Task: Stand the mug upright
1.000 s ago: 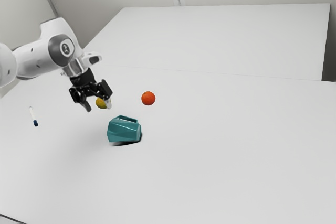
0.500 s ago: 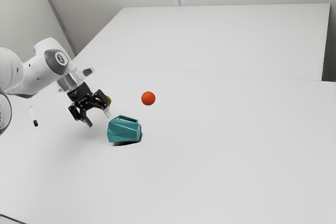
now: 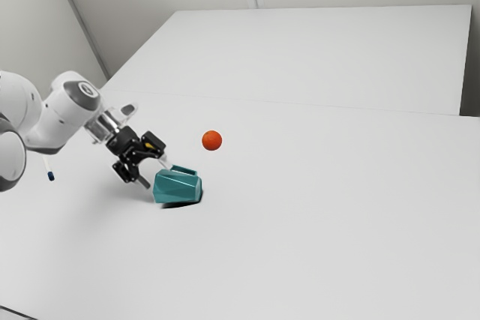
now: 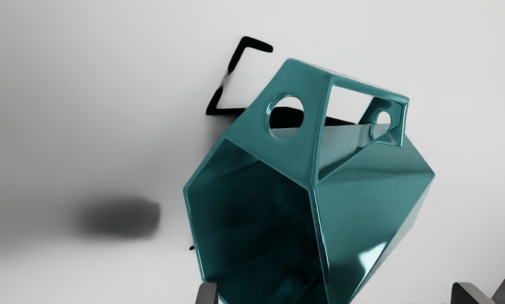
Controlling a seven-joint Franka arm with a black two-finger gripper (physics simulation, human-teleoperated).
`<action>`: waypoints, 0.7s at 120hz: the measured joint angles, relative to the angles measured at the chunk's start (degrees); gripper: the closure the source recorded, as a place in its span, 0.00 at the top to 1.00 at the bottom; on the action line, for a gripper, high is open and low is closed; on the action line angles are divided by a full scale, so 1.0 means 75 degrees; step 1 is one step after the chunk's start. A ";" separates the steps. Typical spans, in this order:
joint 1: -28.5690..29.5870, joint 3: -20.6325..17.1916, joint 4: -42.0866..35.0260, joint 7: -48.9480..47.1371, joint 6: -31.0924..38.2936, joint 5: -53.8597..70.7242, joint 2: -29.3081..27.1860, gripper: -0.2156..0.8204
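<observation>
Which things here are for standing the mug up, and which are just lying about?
For the job:
teal mug, lying on its side
gripper, open at the mug

Just lying about:
orange ball
thin stick with a blue end
yellow thing, mostly hidden behind the gripper

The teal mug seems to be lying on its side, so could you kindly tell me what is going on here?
A robot arm has reached down to the teal mug, apparently to set it upright. Its jaws stand open by the mug's mouth, which faces them, and are not shut on it. The mug lies on the table with its handle up, and an orange ball rests nearby.
</observation>
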 joint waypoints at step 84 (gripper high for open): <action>-0.0125 0.0002 -0.0098 0.0751 -0.0077 -0.0827 0.0187 0.19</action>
